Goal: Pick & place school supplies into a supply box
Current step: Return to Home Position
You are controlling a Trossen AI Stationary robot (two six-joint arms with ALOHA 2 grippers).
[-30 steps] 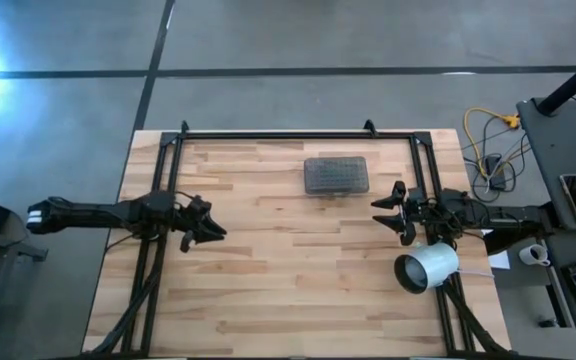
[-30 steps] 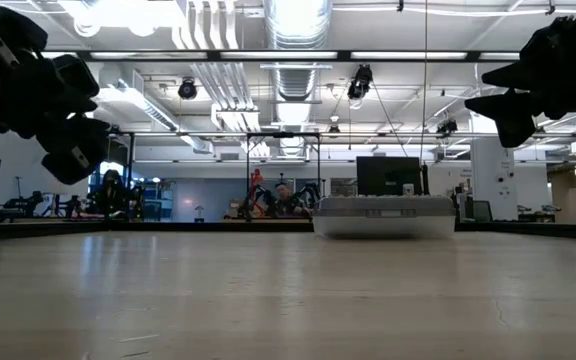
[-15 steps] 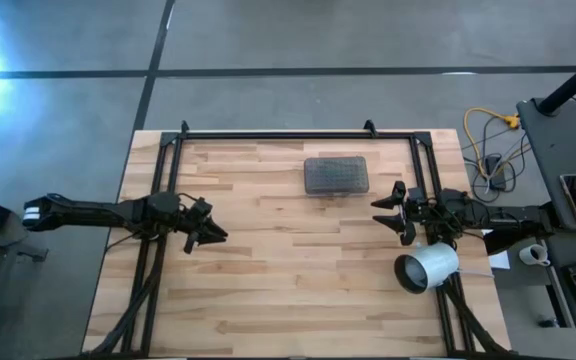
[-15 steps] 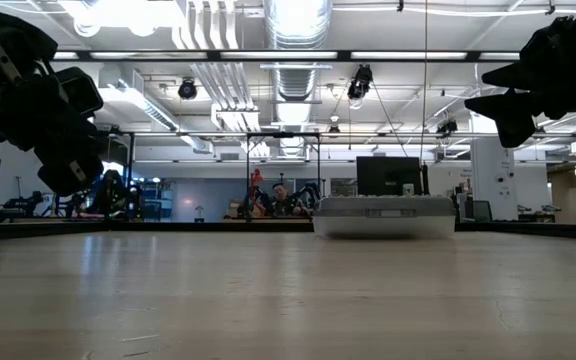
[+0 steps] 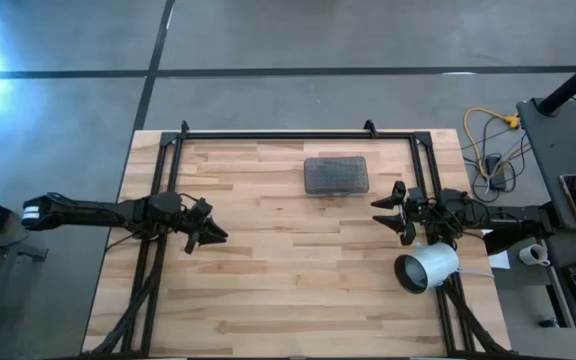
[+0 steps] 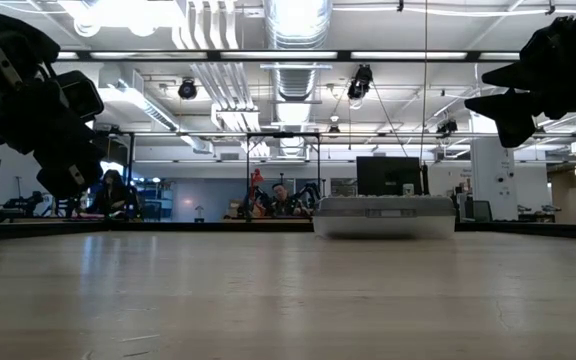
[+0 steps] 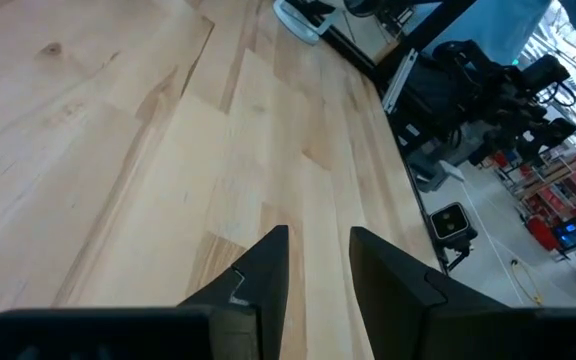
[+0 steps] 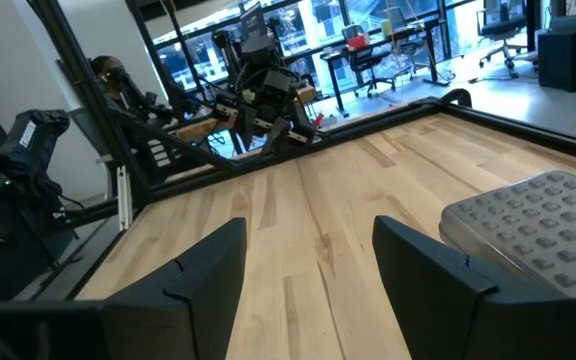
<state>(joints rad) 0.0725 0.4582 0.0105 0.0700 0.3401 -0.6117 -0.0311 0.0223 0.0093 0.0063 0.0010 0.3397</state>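
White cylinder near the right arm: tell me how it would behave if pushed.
The white cylinder seems to lie on its side, so a push would probably roll it. Its hollow-looking open end suggests it is light. It sits near the table's right edge, so a roll might carry it off.

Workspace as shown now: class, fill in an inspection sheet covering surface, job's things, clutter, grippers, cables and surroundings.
Surface: wooden table, plank top.
Job's things: supply box at far centre, lid shut; loose school supplies: nothing seen.
Clutter: white cylinder on its side beside the right arm.
Grippers: left gripper and right gripper both open, empty, raised above the table.
Cables: cables on the floor right of the table.
Surroundings: person far behind the table.
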